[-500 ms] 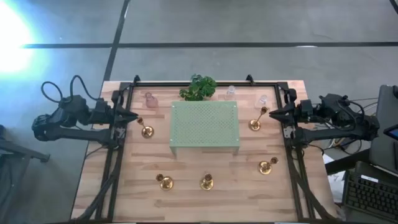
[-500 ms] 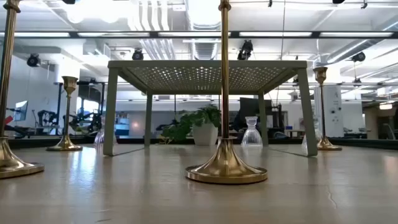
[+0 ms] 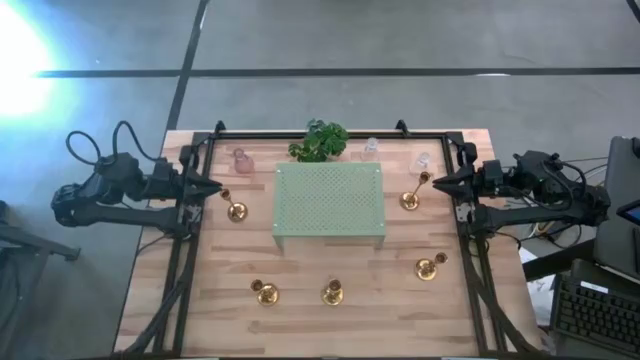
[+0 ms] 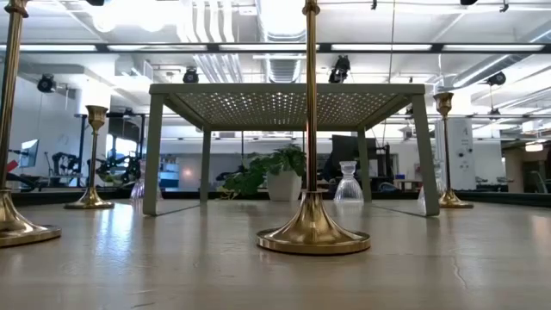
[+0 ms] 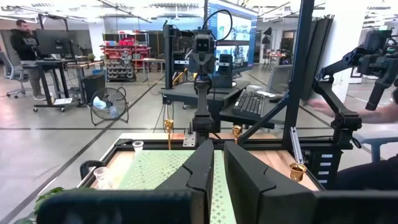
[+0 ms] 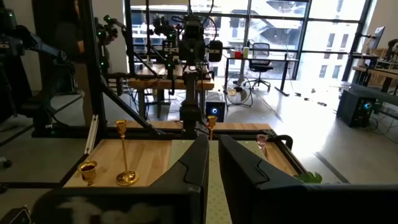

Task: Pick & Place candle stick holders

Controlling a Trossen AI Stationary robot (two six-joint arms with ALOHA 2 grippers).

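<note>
Several gold candle stick holders stand upright on their round bases on the wooden table: one (image 3: 236,211) left of the pale green stand (image 3: 330,200), one (image 3: 410,198) right of it, one (image 3: 430,267) at the right, and two (image 3: 265,292) (image 3: 332,292) near the front edge. A pink glass holder (image 3: 241,160) and two clear ones (image 3: 371,148) (image 3: 422,160) stand at the back. My left gripper (image 3: 215,188) hovers shut at the left edge, close beside the left gold holder's top. My right gripper (image 3: 432,184) hovers shut at the right edge, beside the right gold holder's top.
A leafy green plant (image 3: 318,140) stands behind the stand at the table's far edge. A black frame (image 3: 190,250) runs along the table's sides. Bare wood lies between the stand and the front holders. In the left wrist view a person (image 5: 25,40) stands far off in the room.
</note>
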